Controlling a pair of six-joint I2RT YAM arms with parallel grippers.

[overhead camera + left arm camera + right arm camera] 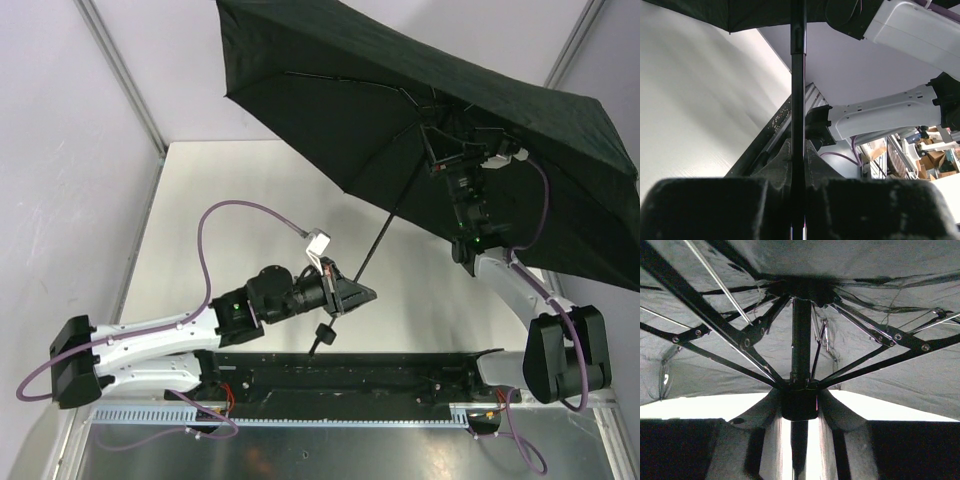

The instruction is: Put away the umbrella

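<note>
The black umbrella (420,110) is open, its canopy held high over the table's far right. Its thin shaft (385,225) slants down to the left, and the short handle (320,335) hangs below my left gripper. My left gripper (352,292) is shut on the shaft (798,100) near its lower end. My right gripper (450,150) is under the canopy, shut on the runner collar (800,402) where the ribs (730,335) fan out. The closure strap is not visible.
The white table (240,200) lies under the umbrella, with grey walls behind. A black rail (350,370) runs along the near edge between the arm bases. The right arm's white links (880,112) cross the left wrist view.
</note>
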